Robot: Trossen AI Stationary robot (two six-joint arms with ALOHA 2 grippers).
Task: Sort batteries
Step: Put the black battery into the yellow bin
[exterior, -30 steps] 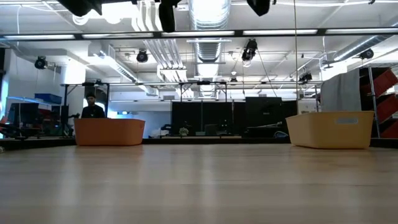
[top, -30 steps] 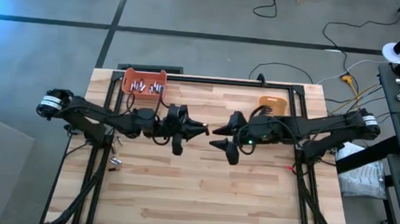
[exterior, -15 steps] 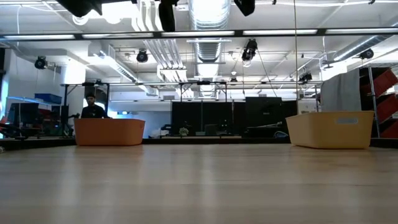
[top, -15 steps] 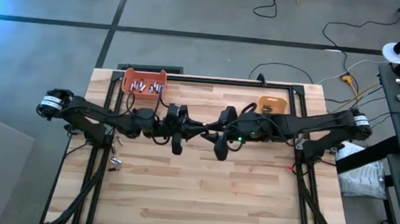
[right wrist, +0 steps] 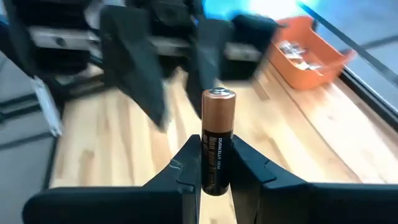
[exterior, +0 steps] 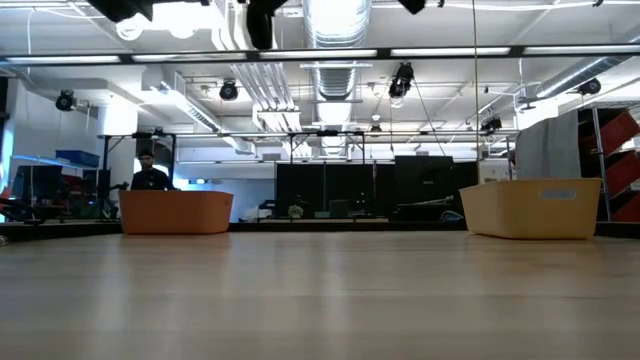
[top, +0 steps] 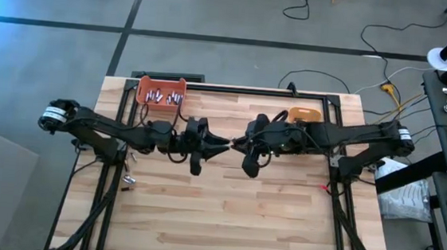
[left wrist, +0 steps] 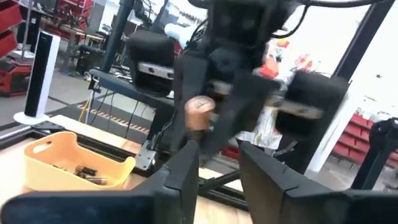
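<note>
**A:** Above the middle of the table, well off the wood, the two arms met tip to tip. The right hand was clenched on a copper-topped battery, standing it upright between its fingers.

**B:** And the left hand?

**A:** Its fingers stood slightly apart with nothing between them, pointed straight at the right one. My read: a handover, the battery passed across so it could go to the far side.

**B:** Why up in the air?

**A:** Probably so each arm kept to its own half. The orange bin sat at the back on the left arm's side, holding several small silvery cells. The yellow bin sat at the back on the right arm's side, with a few dark cells in it.

**B:** So this one was headed for yellow?

**A:** Likely, given who held it, though I couldn't be certain. Gripped by its lower half, it left the top free.
</note>
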